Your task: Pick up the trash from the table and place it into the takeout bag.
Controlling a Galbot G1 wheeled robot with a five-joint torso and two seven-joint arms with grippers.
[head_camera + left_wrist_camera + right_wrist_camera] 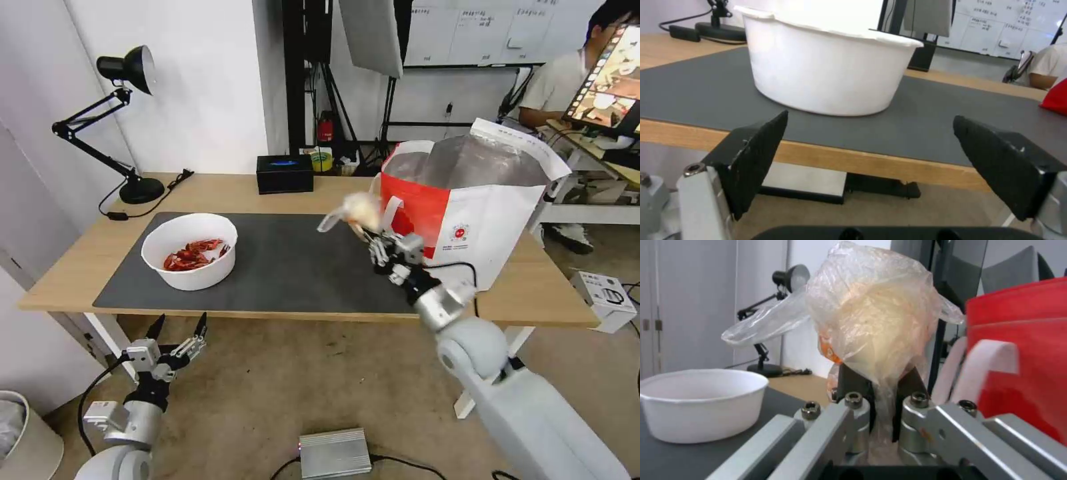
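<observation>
Right gripper (371,235) raised above dark grey mat (293,260), fingers clamped on small clear bag with beige lump (357,210), held just beside red panel of takeout bag (480,200). Takeout bag stands open on table (533,293), right end. White bowl of crayfish shells (191,250) on mat, left side. Left gripper (179,328) below table's front edge, fingers spread wide, empty.

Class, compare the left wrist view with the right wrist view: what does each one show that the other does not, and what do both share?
Left wrist view alone: the open left claw below the table edge, facing the bowl, and a person's arm at the side.

Right wrist view alone: the right claw shut on the small clear bag, and the takeout bag's white loop handles.

Both: the white bowl, the dark grey mat, the desk lamp's base and the takeout bag.
</observation>
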